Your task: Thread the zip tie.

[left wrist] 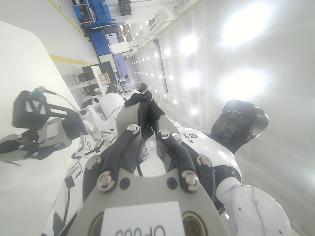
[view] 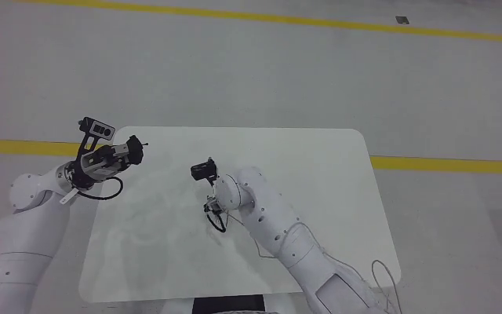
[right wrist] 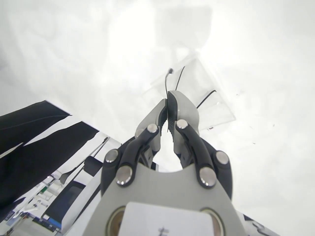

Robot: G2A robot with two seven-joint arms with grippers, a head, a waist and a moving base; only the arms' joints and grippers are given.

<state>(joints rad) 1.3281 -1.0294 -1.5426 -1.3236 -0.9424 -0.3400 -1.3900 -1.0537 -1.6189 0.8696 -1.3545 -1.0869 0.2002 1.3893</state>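
Over the middle of the white table (view: 314,173), my right gripper (right wrist: 167,99) is shut on a black zip tie (right wrist: 166,81). The tie's small head (right wrist: 170,70) and a second thin strand (right wrist: 180,77) stick out past the fingertips. From above, the small loop by that gripper (view: 211,207) is its own cable. My left gripper (left wrist: 145,104) is held off the table's left edge (view: 135,149), away from the right one. Its fingers are shut, and a thin black strip (left wrist: 145,133) runs between the pads.
A clear plastic tray (right wrist: 211,104) lies flat on the table just beyond my right gripper, with another thin black strand (right wrist: 206,97) across it. The right arm's gripper (left wrist: 27,133) appears low over the table in the left wrist view.
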